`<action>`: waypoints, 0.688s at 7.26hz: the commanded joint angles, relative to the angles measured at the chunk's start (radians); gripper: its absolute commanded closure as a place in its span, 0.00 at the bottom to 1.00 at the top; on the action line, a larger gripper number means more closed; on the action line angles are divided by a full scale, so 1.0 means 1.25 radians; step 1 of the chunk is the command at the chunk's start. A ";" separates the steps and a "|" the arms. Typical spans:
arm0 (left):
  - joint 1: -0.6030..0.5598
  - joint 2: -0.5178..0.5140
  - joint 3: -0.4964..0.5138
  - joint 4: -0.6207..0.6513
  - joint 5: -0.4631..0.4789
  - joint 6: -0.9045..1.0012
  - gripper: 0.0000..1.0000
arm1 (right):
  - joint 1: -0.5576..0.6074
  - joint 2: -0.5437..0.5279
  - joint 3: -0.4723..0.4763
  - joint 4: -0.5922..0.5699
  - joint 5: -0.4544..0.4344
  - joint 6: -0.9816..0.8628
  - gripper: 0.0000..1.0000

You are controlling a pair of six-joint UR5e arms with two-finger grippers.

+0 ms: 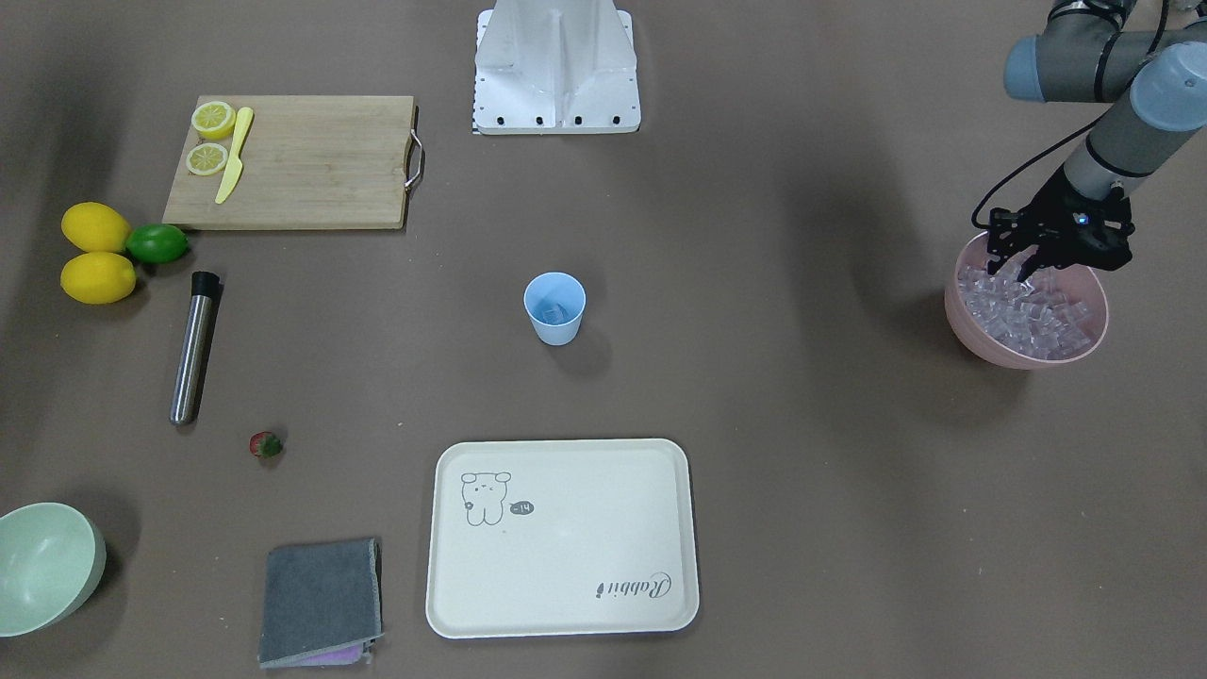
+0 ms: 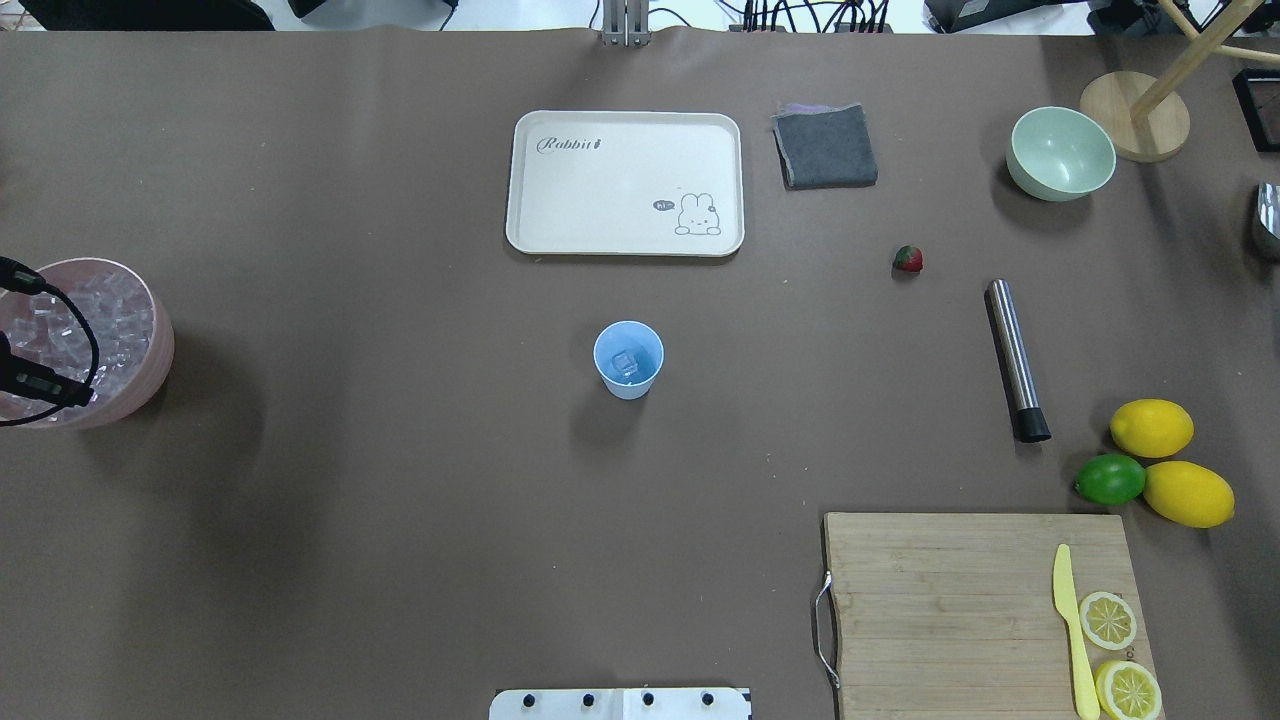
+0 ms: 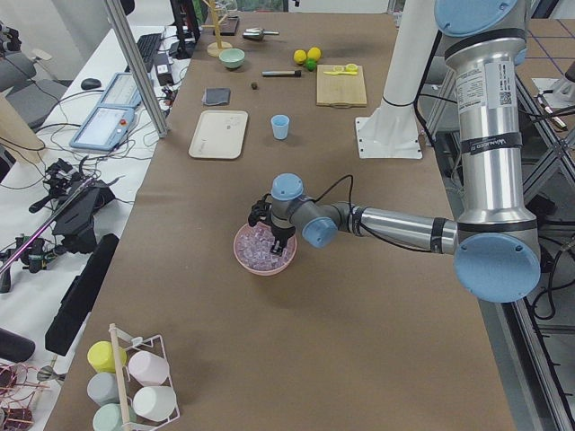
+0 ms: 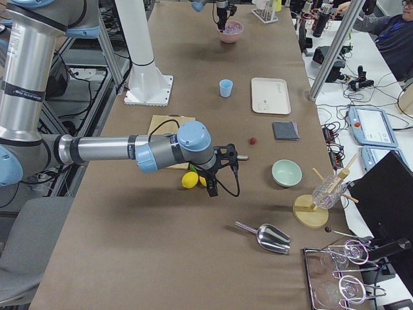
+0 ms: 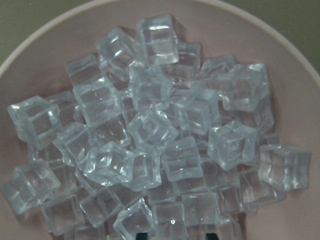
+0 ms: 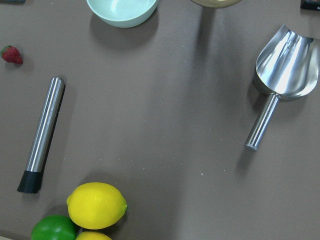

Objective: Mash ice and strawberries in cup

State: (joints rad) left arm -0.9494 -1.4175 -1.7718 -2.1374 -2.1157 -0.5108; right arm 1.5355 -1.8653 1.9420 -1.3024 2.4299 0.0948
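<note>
Ice (image 5: 150,125), in glassy cubes, is heaped in a smooth pink bowl (image 1: 971,330) beneath the left gripper (image 1: 1018,269), whose jaws are parted; the right gripper (image 4: 237,157) has its jaws parted wide.

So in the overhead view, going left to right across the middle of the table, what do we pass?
pink bowl full of ice → cup → strawberry → metal rod → lime
</note>
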 commanded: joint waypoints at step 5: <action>-0.054 -0.057 -0.027 0.002 -0.035 0.000 1.00 | 0.000 0.004 0.000 0.000 0.001 -0.001 0.00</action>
State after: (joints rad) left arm -0.9790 -1.4471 -1.8022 -2.1340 -2.1483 -0.5096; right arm 1.5355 -1.8621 1.9420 -1.3028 2.4301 0.0948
